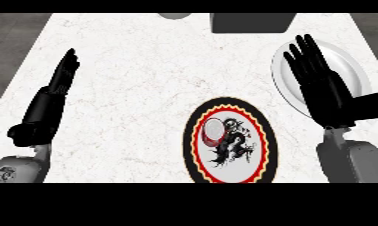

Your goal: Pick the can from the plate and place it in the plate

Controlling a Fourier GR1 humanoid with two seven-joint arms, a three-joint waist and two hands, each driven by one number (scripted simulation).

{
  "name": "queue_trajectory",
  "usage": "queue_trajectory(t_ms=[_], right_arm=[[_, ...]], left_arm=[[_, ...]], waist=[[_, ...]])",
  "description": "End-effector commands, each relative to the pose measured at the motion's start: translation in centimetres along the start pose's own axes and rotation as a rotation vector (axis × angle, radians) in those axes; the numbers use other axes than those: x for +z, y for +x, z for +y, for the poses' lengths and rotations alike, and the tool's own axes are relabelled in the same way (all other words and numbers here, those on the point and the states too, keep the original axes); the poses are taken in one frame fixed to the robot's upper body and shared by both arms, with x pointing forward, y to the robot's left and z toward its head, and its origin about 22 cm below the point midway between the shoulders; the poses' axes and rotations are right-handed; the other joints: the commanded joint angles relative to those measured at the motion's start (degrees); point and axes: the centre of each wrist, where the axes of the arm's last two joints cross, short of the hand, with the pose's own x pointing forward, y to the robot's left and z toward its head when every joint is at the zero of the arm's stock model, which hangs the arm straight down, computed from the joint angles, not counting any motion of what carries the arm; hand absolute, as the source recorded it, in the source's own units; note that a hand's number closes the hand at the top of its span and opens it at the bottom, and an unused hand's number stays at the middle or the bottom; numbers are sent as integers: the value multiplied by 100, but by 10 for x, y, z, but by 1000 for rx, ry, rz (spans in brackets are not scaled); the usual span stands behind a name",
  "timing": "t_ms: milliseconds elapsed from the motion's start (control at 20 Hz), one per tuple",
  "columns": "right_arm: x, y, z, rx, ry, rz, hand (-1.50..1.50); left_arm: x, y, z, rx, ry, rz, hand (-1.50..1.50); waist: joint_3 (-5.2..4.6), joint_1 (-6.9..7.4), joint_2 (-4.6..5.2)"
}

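Observation:
A round black plate (229, 141) with a red and yellow scalloped border and a dragon drawing lies near the counter's front, right of the middle. A can (213, 131) stands on its left part; I see its silvery top with a red rim. A plain white plate (348, 67) lies at the right. My right hand (323, 86) is open, fingers straight, hovering over the white plate's left half and hiding much of it. It is apart from the can. My left hand (53, 95) rests open at the left edge, fingers pointing up.
A dark grey box (251, 22) sits at the counter's back edge, right of the middle. A grey round object (174, 15) shows partly beside it at the back. The white marbled counter (140, 70) ends at dark floor on the left.

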Motion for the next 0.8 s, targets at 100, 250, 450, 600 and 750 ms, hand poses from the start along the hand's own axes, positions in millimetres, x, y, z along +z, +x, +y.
queue_trajectory(t_ms=[100, 250, 450, 600, 750], right_arm=[[-10, -31, 98, 60, 53, 48, 150], [-15, -38, 155, 131, 62, 119, 150], [-7, -54, 137, 416, -244, -97, -150], [28, -92, 166, 496, -259, -174, -150], [56, -111, 199, 530, -250, -211, -150]], left_arm=[[19, -24, -2, 47, 18, 108, 0], [18, -37, -10, 124, -23, 205, 0], [33, -52, -16, 147, -22, 280, 0], [25, -45, -28, 182, -37, 257, 0], [21, -53, -25, 179, -40, 276, 0]], waist=[[-174, 40, 32], [-193, 178, 67], [-201, -88, 13], [-169, 12, 29], [-167, 0, 32]])
